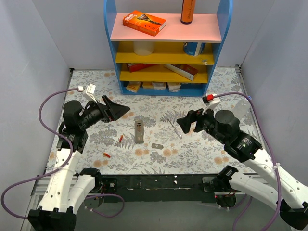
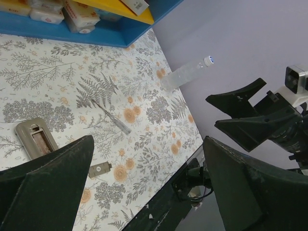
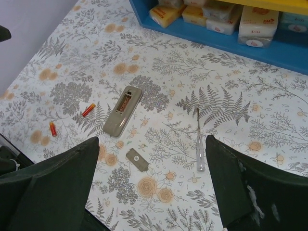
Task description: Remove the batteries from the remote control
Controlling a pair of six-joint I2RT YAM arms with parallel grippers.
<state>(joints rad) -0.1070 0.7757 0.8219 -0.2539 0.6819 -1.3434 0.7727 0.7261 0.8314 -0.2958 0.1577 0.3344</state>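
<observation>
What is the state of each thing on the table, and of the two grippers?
remote control: lying flat, battery recess facing up, uncovered and empty.
batteries: both out, lying loose to the side of the remote control, apart from each other.
cover plate: taken off, lying flat near the remote control's end.
screwdriver: lying flat, untouched.
left gripper: open, holding nothing.
right gripper: open, holding nothing.

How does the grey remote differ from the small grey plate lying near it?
The remote is a long bar; the plate is much shorter, a small tab. The remote has an open recess on its upper face; the plate looks flat. Both are grey and lie flat on the table, apart from each other.
</observation>
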